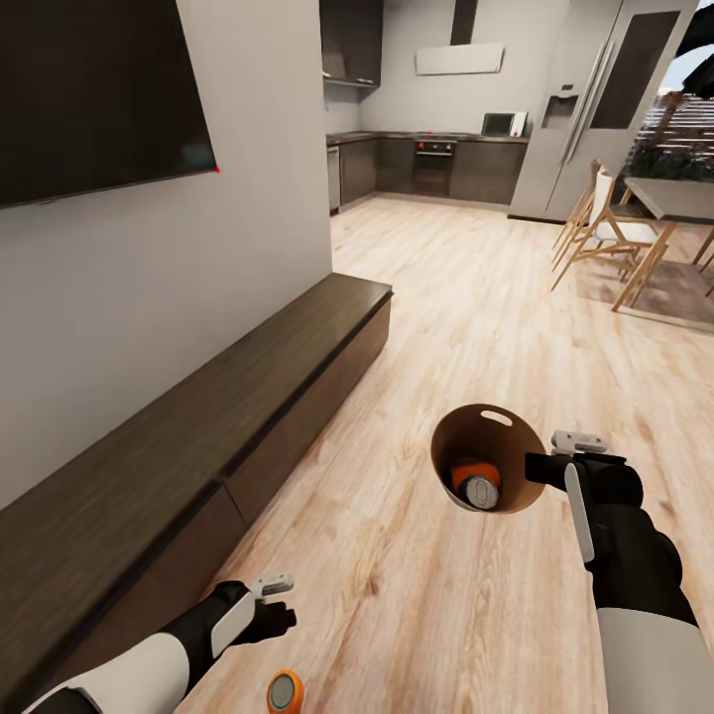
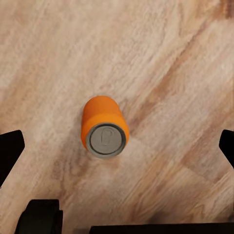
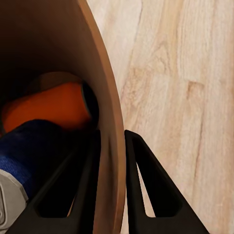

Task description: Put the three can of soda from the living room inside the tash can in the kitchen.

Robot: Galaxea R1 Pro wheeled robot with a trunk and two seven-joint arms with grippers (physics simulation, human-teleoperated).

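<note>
The tash can point(image 1: 493, 444), tan inside with an oval handle hole, hangs over the wooden floor with my right gripper point(image 1: 542, 466) shut on its rim. The right wrist view shows the bin wall point(image 3: 105, 97) pinched between the two fingers. Inside lie an orange can of soda point(image 3: 53, 105) and a dark blue one point(image 3: 27, 151); the orange one point(image 1: 474, 478) also shows from the head. Another orange can point(image 1: 285, 691) stands upright on the floor below my left gripper point(image 1: 281, 603). From the left wrist this can point(image 2: 103, 127) sits below, between wide-open fingers point(image 2: 9, 148).
A long low dark bench point(image 1: 198, 426) runs along the left wall under the TV point(image 1: 89, 89). Far ahead lies the kitchen point(image 1: 436, 164) with its steel fridge point(image 1: 585, 109). A dining table and chairs point(image 1: 615, 233) stand at the right. Wooden floor point(image 1: 446, 297) stretches between.
</note>
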